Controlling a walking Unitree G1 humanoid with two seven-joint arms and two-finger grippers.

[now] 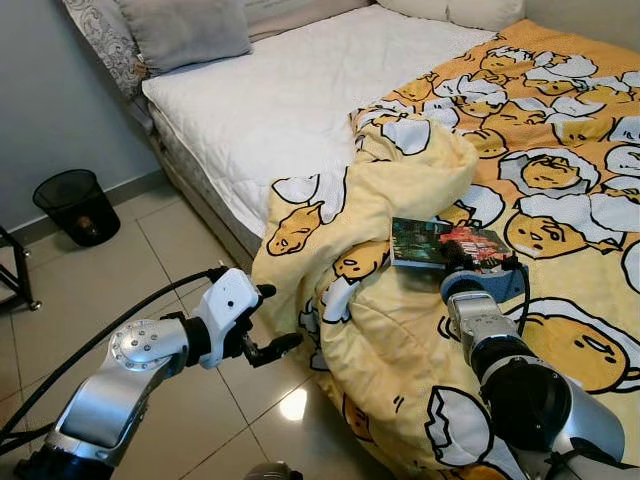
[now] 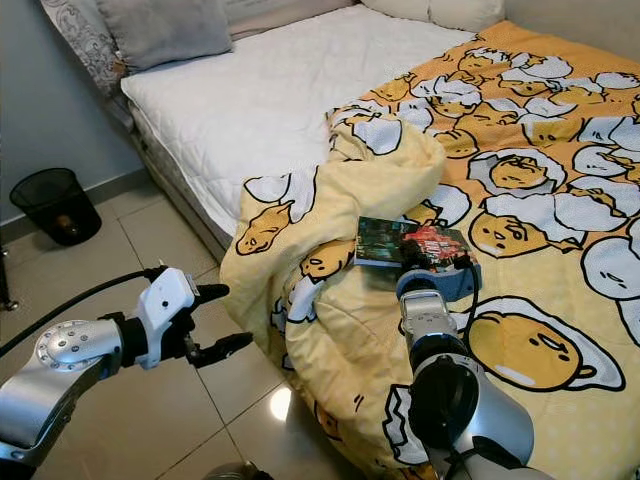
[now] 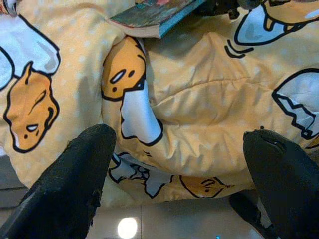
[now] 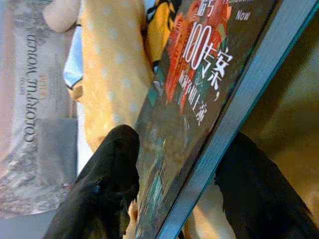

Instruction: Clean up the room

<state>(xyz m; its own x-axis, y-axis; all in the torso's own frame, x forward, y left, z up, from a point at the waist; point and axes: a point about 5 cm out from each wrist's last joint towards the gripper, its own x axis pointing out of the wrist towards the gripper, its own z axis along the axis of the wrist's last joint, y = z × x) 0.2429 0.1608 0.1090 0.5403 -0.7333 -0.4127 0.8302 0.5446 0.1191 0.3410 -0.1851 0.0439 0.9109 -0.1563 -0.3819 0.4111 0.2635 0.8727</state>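
Note:
A dark book (image 1: 425,243) with a red and green cover lies on the rumpled yellow cartoon blanket (image 1: 390,340) near the bed's edge. My right gripper (image 1: 476,262) reaches onto the bed and is open around the book's near end. In the right wrist view one black finger (image 4: 107,184) is over the cover (image 4: 199,99) and the other finger (image 4: 254,189) sits under the book. My left gripper (image 1: 280,316) hangs open over the floor tiles beside the bed. It faces the blanket's hanging edge (image 3: 189,109), with nothing between its fingers (image 3: 75,174).
A black mesh wastebasket (image 1: 77,205) stands on the tiles by the wall at left. The bare white mattress (image 1: 280,100) and a grey pillow (image 1: 185,30) lie beyond the blanket. A black stand leg (image 1: 15,270) is at the far left.

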